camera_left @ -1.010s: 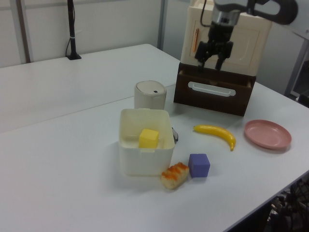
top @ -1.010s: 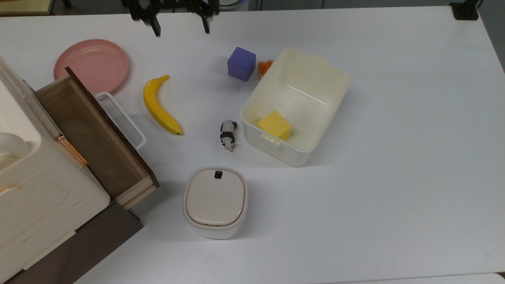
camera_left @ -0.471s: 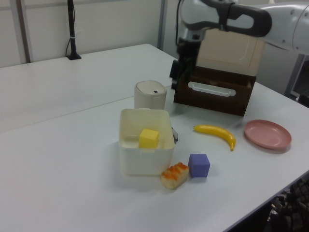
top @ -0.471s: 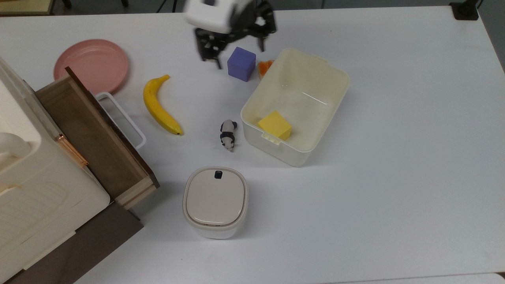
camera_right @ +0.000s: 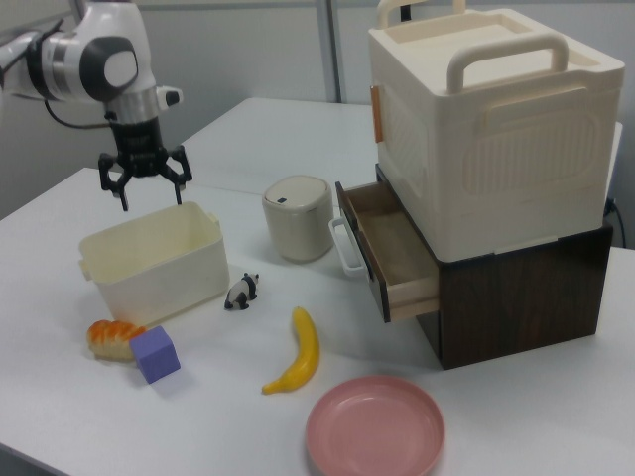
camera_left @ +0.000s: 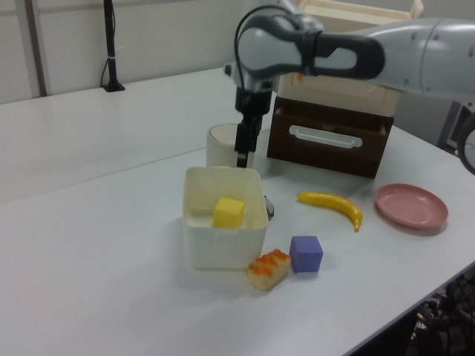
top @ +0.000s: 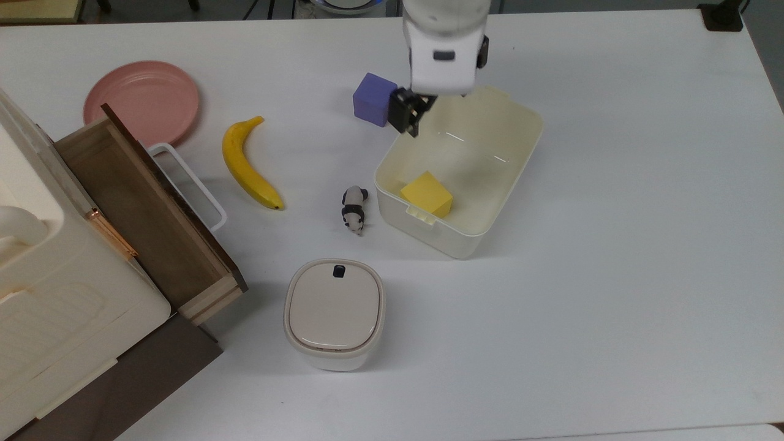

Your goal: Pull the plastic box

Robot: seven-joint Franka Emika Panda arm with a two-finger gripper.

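The plastic box [top: 490, 184] is a cream-white open bin lying at an angle on the white table, also in the left view [camera_left: 223, 248] and the right view [camera_right: 159, 273]. A yellow block [top: 427, 194] lies inside it. My gripper [camera_right: 151, 196] hangs open just above the box's corner on the cabinet side, holding nothing. In the top view the gripper [top: 432, 101] is over the box's upper left corner, with one black finger [top: 404, 114] showing beside the rim. In the left view the gripper [camera_left: 243, 152] hangs above the box.
A purple cube [top: 373, 98] and an orange bread piece [camera_left: 267, 268] sit close beside the box. A toy panda [top: 354, 209], a banana [top: 248, 162], a lidded container [top: 334, 312], a pink plate [top: 142, 101] and a cabinet with an open drawer [top: 141, 214] lie to the top view's left.
The arm has swung from the top view's upper left edge toward the box and come lower, ending above the box's corner. The fingers stay spread. No object has moved.
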